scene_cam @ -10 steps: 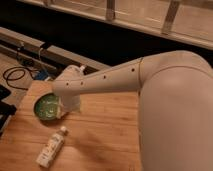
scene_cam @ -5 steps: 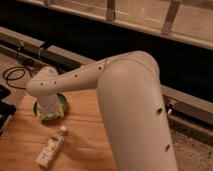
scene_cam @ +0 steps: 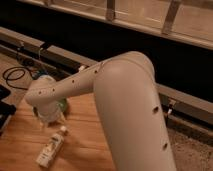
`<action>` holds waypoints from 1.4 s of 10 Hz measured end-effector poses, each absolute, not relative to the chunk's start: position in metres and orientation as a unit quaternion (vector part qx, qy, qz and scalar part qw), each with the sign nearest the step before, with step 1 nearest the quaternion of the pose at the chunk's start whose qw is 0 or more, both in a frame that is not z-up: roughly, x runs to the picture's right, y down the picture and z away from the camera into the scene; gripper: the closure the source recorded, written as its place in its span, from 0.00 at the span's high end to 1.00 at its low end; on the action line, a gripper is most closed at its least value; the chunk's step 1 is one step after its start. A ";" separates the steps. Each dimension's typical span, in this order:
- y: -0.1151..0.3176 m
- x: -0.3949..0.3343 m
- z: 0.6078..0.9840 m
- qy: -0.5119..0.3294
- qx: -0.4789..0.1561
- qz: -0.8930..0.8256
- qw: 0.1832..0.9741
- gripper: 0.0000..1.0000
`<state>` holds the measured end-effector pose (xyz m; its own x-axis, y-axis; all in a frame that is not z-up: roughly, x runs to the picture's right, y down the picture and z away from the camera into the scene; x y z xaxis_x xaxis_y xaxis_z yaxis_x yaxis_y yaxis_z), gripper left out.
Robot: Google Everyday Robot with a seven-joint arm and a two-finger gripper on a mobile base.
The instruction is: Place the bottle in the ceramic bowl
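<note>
Gripper (scene_cam: 49, 116) hangs at the end of the white arm (scene_cam: 82, 82), low over the left part of the wooden bench (scene_cam: 92, 147), directly in front of the ceramic bowl (scene_cam: 63, 105). Can't tell how far open it is, since the bulky wrist hides that. It has hold of nothing, though: the bottle (scene_cam: 51, 149) lies flat on the bench, nearer the camera than the gripper and a bit below it in view, apart from it. The bottle's white cap (scene_cam: 63, 131) points up and right, toward the bowl; the labelled body runs down-left. Only a green sliver of the bowl shows at the wrist's right edge, the rest is covered by the arm, so can't say what, if anything, is in it. A black cable (scene_cam: 15, 76) coils on the floor to the left, clear of the work area.

Step in hand, as I read it: approach, pre-grasp. Bottle not yet picked, so the task is at an early stage.

Next move prob. calls for:
- bringing the gripper toward the camera and down over the bottle's mid-body, not the cap end
- lining the jaws across the bottle's long axis, i.e. turning the wrist to suit its diagonal lie
- closing on the body w/ enough grip that the smooth plastic doesn't slip
- then a short lift and carry back to the bowl, which is near, and release low inside the rim

Watch for: the bottle rolling or skidding on the bench if touched off-centre.
</note>
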<state>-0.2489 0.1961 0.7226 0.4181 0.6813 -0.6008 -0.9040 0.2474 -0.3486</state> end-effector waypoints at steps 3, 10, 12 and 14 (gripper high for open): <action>0.216 -0.217 0.715 0.187 -0.338 0.517 0.764 0.65; 0.231 -0.234 0.725 0.184 -0.356 0.507 0.763 0.65; 0.231 -0.236 0.727 0.180 -0.357 0.509 0.762 0.65; 0.233 -0.239 0.730 0.182 -0.359 0.508 0.762 0.65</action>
<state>-0.2393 0.2335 0.7299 0.4173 0.6434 -0.6418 -0.9046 0.2263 -0.3612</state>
